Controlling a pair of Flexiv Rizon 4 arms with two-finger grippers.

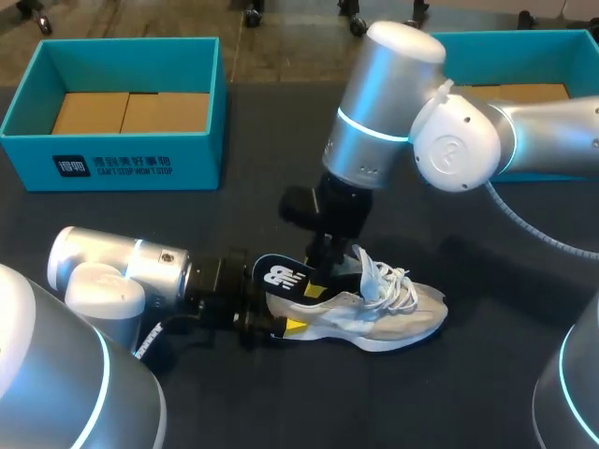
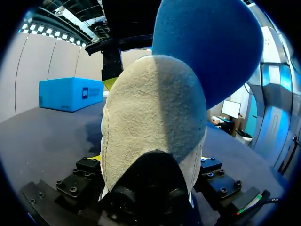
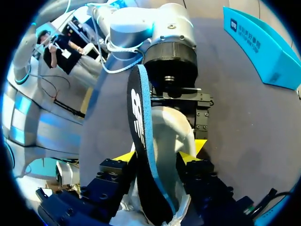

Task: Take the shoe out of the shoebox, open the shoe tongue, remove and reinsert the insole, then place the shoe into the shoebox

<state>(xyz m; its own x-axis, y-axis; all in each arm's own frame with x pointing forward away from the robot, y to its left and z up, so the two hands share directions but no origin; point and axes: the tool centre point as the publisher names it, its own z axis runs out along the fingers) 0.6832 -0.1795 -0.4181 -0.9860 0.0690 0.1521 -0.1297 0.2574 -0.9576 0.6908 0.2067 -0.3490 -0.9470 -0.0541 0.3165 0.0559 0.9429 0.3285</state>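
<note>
A grey-white sneaker [image 1: 374, 318] stands upright on the dark table, toe to the right. My left gripper [image 1: 281, 323] is shut on its heel; in the left wrist view the heel [image 2: 150, 132] fills the gap between the fingers. The insole [image 1: 281, 276], black on top and blue beneath, sticks up out of the shoe's heel end. My right gripper [image 1: 323, 271] comes down from above. In its own view the insole [image 3: 141, 141] and the shoe's collar [image 3: 167, 136] stand pressed between the yellow tips of the right gripper [image 3: 160, 151].
An open teal shoebox [image 1: 122, 159] with a cardboard bottom stands at the back left. A second teal box [image 1: 505, 42] is at the back right, behind my right arm. Bare table lies in front of and to the right of the shoe.
</note>
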